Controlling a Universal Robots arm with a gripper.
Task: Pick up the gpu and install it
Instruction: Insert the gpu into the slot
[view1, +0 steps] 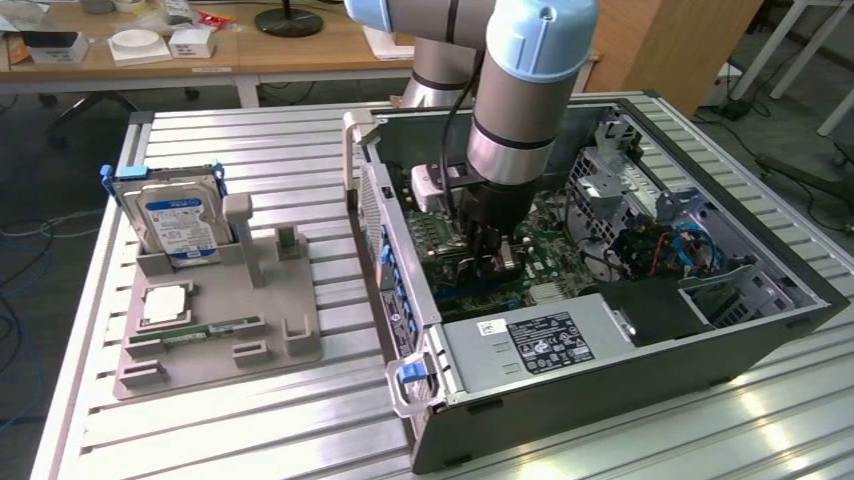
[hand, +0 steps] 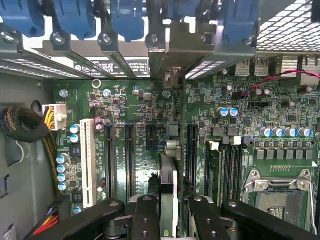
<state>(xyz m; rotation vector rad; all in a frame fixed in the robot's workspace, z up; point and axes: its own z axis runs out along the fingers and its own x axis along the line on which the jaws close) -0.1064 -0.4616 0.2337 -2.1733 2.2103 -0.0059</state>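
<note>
Slatted metal table (view1: 240, 150) carries everything you work with, and the open computer case (view1: 747, 330) lies on its side across the exterior view's right half. Your arm (view1: 521, 90) reaches straight down into that case, over the green motherboard (hand: 150, 110). On the exterior view's left, well apart from the case, a grey holder (view1: 267, 300) stands on the table with the blue-labelled hard drive (view1: 174, 220) upright in it and the small green memory stick (view1: 200, 330) standing on its long edge nearer the front.

Look at the wrist view for the gpu (hand: 168, 175). You see it edge-on, a thin dark card with a silvery edge, standing upright between the two black fingers (hand: 146, 215) of the gripper (hand: 170, 202). The jaws are drawn in narrow and clamp the card from both sides. The card runs parallel to the long black slots (hand: 110, 155) on the board. You cannot tell whether its lower edge touches the board.
</note>
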